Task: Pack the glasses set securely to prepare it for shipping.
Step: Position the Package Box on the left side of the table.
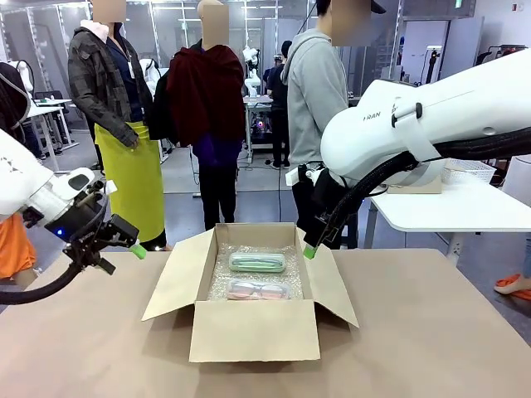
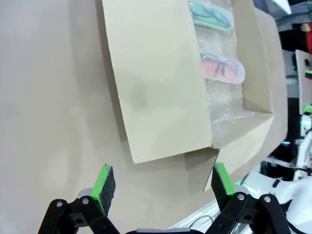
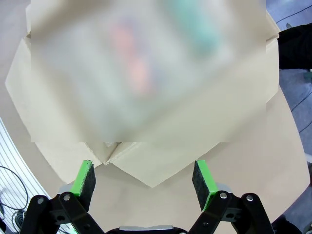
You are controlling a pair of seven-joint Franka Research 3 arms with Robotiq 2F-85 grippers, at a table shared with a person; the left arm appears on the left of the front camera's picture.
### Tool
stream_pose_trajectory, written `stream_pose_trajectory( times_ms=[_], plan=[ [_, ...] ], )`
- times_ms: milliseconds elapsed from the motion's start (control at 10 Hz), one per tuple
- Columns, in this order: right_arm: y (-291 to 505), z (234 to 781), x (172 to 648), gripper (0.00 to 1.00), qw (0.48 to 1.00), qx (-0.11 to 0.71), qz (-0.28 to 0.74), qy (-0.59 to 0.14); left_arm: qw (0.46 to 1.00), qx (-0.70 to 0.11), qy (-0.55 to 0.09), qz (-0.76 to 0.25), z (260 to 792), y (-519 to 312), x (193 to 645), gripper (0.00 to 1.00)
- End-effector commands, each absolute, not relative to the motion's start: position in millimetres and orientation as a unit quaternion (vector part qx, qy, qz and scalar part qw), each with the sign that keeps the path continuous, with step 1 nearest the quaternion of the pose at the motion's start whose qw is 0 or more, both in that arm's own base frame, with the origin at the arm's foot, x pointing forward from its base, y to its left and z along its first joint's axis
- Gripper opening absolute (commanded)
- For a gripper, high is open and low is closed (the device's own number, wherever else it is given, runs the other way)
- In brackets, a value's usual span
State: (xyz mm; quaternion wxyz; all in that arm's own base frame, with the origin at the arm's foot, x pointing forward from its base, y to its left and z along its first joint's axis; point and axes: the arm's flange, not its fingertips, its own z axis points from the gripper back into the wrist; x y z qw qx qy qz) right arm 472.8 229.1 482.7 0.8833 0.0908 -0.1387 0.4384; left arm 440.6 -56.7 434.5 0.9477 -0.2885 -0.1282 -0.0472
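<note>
Your left gripper (image 2: 160,183) had its fingers spread wide apart with nothing between them, hanging above the bare table (image 1: 431,332) just off the outer edge of the box's (image 1: 254,330) left flap (image 2: 156,83); in the front view that gripper (image 1: 124,240) sat well to the left of the box. Beyond those fingertips, inside the open cardboard box, the pink case (image 2: 223,67) lay on bubble wrap (image 2: 224,105), and the mint-green case (image 2: 210,15) lay farther on, side by side with it and apart. From the front you could see the mint-green case (image 1: 257,262) at the far side of the box and the pink case (image 1: 258,289) nearer. Your right gripper (image 3: 144,179) was also empty, fingers wide apart, poised over a corner of the box where two flaps meet; the box's inside was blurred in that wrist view. From the front, the right gripper's (image 1: 310,249) green fingertip hung just above the box's right flap (image 1: 333,282).
</note>
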Motion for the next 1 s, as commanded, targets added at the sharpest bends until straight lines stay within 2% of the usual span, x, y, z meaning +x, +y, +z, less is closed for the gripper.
stream_pose_trajectory(
  times_ms=[0,300,500,900],
  plan=[
    [229,483,471,1.0,0.885,0.085,0.438,-0.134,0.933,-0.341,-0.106,-0.031,411,-43,460,1.0],
    [229,483,471,1.0,0.885,0.085,0.438,-0.134,0.926,-0.364,-0.094,-0.022,374,-36,475,1.0],
    [229,483,471,1.0,0.885,0.085,0.438,-0.134,0.92,-0.386,-0.061,-0.01,345,-42,489,1.0],
    [229,483,471,1.0,0.885,0.085,0.438,-0.134,0.899,-0.433,-0.06,0.007,299,-42,515,1.0]
  ],
)
